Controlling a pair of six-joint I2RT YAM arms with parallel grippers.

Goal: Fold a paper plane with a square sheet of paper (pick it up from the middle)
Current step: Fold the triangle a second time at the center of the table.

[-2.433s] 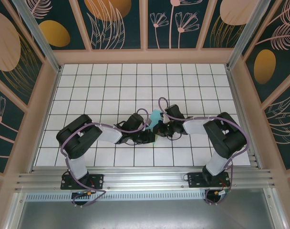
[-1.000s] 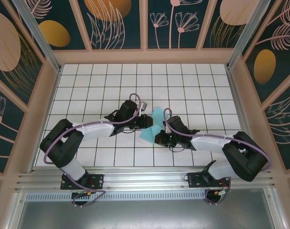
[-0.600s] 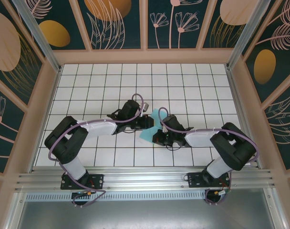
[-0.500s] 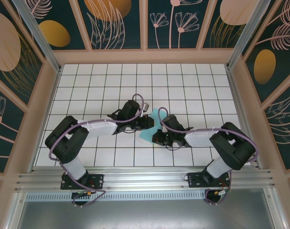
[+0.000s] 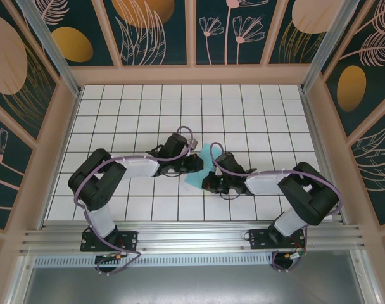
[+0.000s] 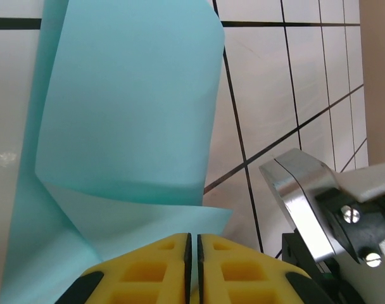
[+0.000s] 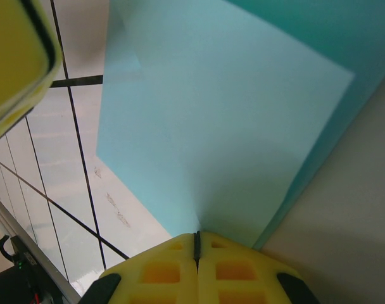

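Note:
The square sheet of paper (image 5: 199, 174) is light turquoise and lies bent between the two grippers at the middle of the tiled floor. In the left wrist view the paper (image 6: 129, 114) curls over in a loose roll ahead of the yellow fingers. My left gripper (image 6: 193, 237) is nearly shut above the paper and sits at the sheet's left side (image 5: 194, 163). My right gripper (image 7: 196, 234) is shut on a creased edge of the paper (image 7: 211, 126) and holds the near right side (image 5: 208, 182). The paper plane is not folded yet.
The white tiled floor (image 5: 116, 120) is ringed by a wooden frame with patterned walls (image 5: 192, 69). A metal rail (image 5: 192, 237) runs along the near edge. The right arm's metal wrist parts (image 6: 306, 196) sit close beside the left fingers.
Over the last second both arms drew their elbows in. The two grippers stayed at the paper, and the sheet looks about the same from above.

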